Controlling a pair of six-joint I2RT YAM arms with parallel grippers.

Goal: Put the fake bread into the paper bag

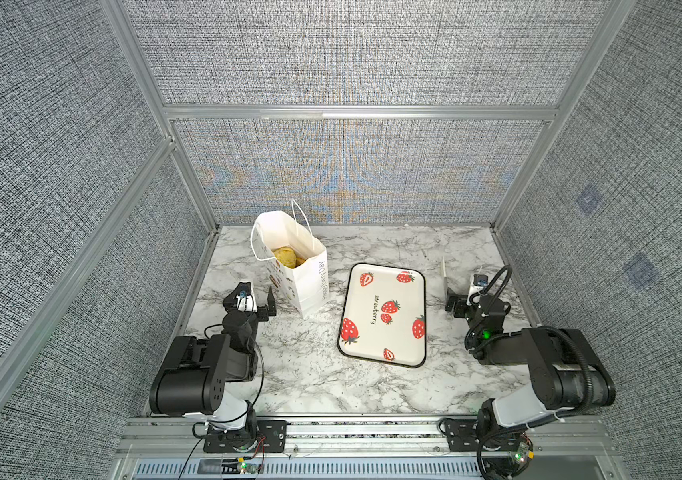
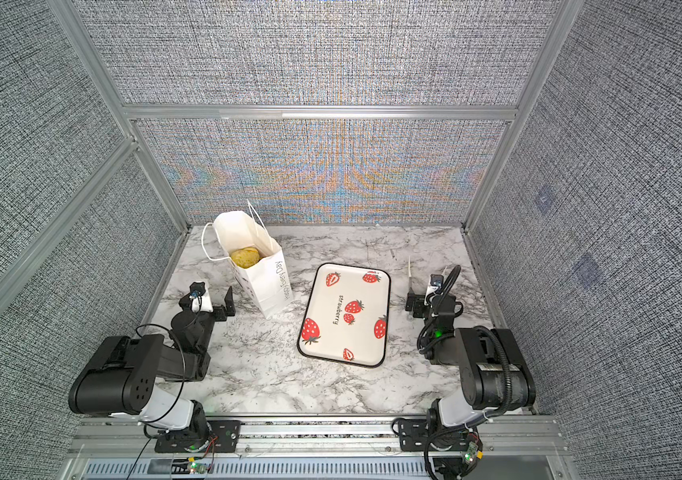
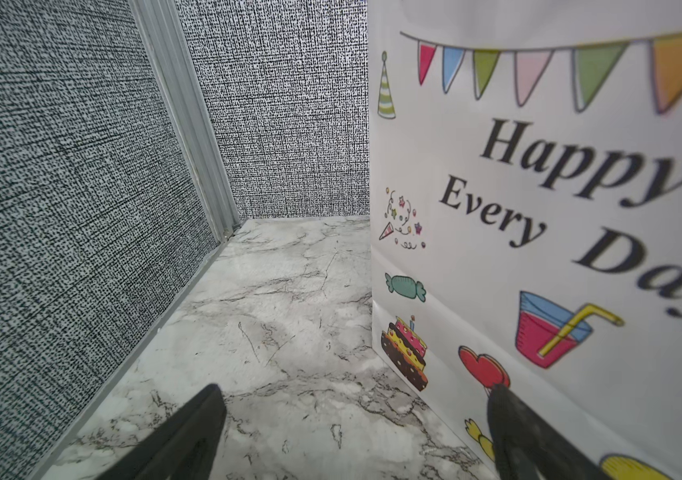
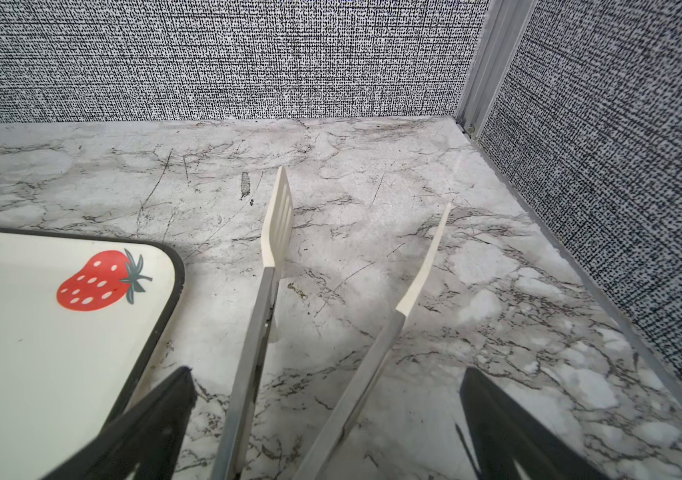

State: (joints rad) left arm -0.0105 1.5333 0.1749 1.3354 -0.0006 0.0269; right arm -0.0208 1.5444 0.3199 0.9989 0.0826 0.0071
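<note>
The white paper bag (image 1: 308, 282) (image 2: 266, 282) stands upright at the back left of the marble table, mouth open. Golden fake bread (image 1: 285, 257) (image 2: 245, 257) lies inside it, partly hidden by the bag's walls. My left gripper (image 1: 258, 301) (image 2: 214, 303) (image 3: 356, 392) is open and empty, low beside the bag's printed face (image 3: 538, 208), with one finger close against the paper. My right gripper (image 1: 462, 297) (image 2: 420, 301) (image 4: 327, 374) is open at the far right, its fingers standing wide of the white tongs (image 4: 277, 224) between them.
The white strawberry-printed tray (image 1: 401, 303) (image 2: 372, 299) (image 4: 40, 353) lies mid-table with nothing on it. The tongs (image 1: 443, 272) (image 2: 410, 274) point toward the back wall. Grey textured walls with aluminium posts close in the back and both sides.
</note>
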